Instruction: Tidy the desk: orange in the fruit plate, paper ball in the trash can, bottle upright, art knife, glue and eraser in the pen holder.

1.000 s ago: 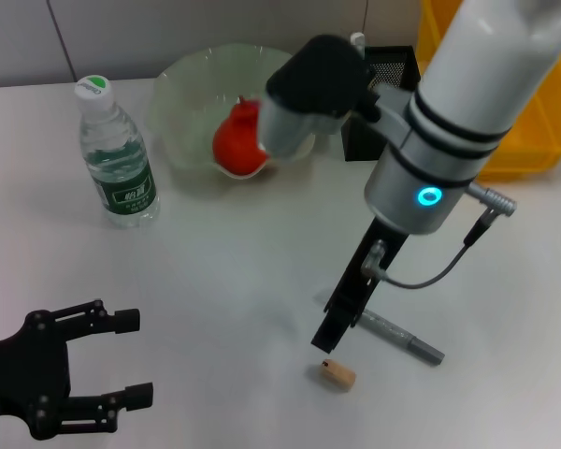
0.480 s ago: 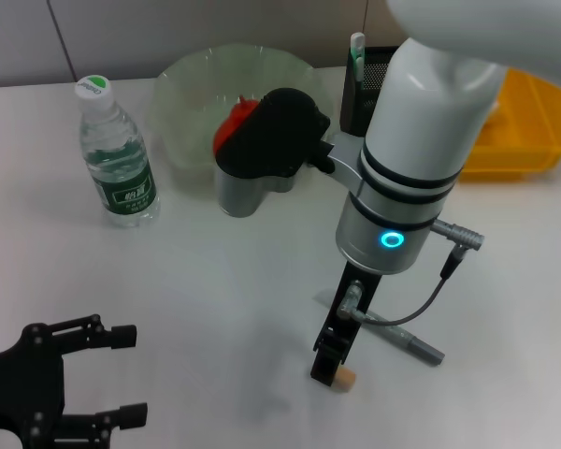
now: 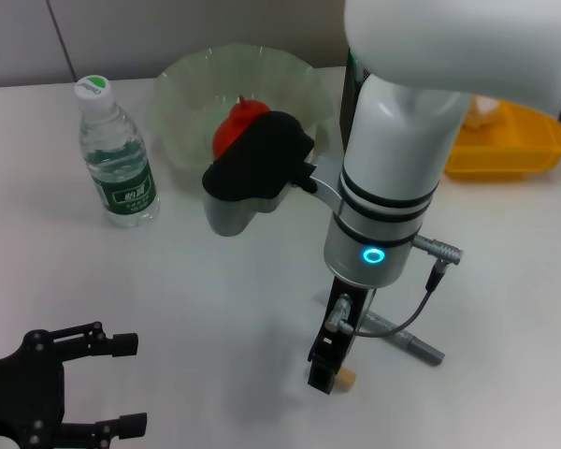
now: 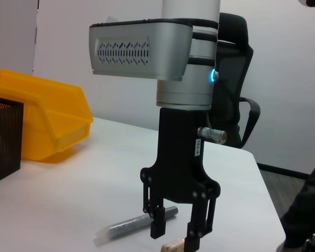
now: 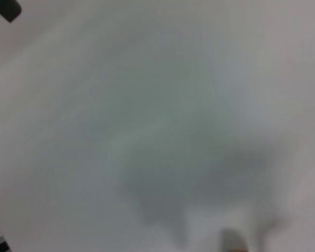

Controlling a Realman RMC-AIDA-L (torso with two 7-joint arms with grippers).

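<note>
Right gripper is down at the desk in the lower centre of the head view, pointing straight down, jaws narrowly apart and straddling the eraser; the left wrist view shows the tan block sitting between the fingertips, contact not clear. Grey art knife lies just right of that gripper, flat on the desk. Left gripper sits at the lower left corner, jaws wide, holding nothing. Bottle stands upright at upper left. Orange is inside the fruit plate, top centre. Pen holder and yellow trash can are at upper right.
</note>
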